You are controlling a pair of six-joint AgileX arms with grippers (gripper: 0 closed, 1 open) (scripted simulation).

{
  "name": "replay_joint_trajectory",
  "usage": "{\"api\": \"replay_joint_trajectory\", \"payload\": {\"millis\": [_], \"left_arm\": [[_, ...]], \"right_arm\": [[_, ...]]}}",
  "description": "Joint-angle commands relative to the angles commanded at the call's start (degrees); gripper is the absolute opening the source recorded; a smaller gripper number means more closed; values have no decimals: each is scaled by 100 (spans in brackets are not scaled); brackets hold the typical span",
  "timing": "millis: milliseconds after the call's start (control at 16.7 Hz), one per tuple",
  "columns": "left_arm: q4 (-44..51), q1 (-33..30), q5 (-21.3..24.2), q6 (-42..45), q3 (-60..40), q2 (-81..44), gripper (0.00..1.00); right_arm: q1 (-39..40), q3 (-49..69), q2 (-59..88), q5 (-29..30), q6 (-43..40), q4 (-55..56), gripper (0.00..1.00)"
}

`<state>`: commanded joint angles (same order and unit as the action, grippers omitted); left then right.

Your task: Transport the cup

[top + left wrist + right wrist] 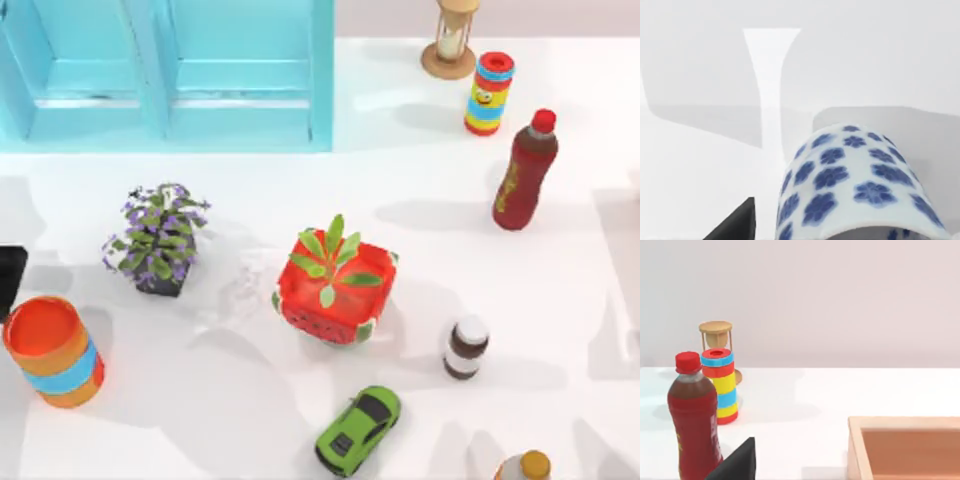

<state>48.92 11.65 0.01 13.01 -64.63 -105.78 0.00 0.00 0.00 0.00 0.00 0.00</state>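
The cup (pixel 52 350) stands upright at the table's front left: wide and orange, with a red-orange inside, a light-blue band and a yellow-orange base. Just behind it, at the left edge, a black piece of my left arm (pixel 9 278) juts in, apart from the cup. In the left wrist view one dark fingertip (pixel 736 226) shows beside a white vessel with blue flowers (pixel 855 185). The right wrist view shows one dark fingertip (pixel 737 464) of the right gripper near a red bottle (pixel 694 420).
A purple-flowered plant (pixel 157 240) and a red watermelon planter (pixel 335 285) stand mid-table. A green toy car (pixel 358 430), a small brown jar (pixel 466 347), the red bottle (pixel 524 172), a striped smiley canister (pixel 488 93), an hourglass (pixel 452 40), a blue cabinet (pixel 165 70) and a wooden box (pixel 907 447) are around.
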Motion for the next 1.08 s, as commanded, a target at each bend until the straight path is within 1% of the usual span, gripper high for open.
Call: {"api": "replay_joint_trajectory", "payload": {"millis": [240, 1020, 1080], "left_arm": [[-21, -5, 1, -1, 24, 6, 100], [-21, -5, 1, -1, 24, 6, 2], [-21, -5, 1, -1, 24, 6, 0]], "right_arm": [[0, 0, 0, 0, 0, 0, 100], [0, 0, 0, 0, 0, 0, 100], [0, 0, 0, 0, 0, 0, 100]]}}
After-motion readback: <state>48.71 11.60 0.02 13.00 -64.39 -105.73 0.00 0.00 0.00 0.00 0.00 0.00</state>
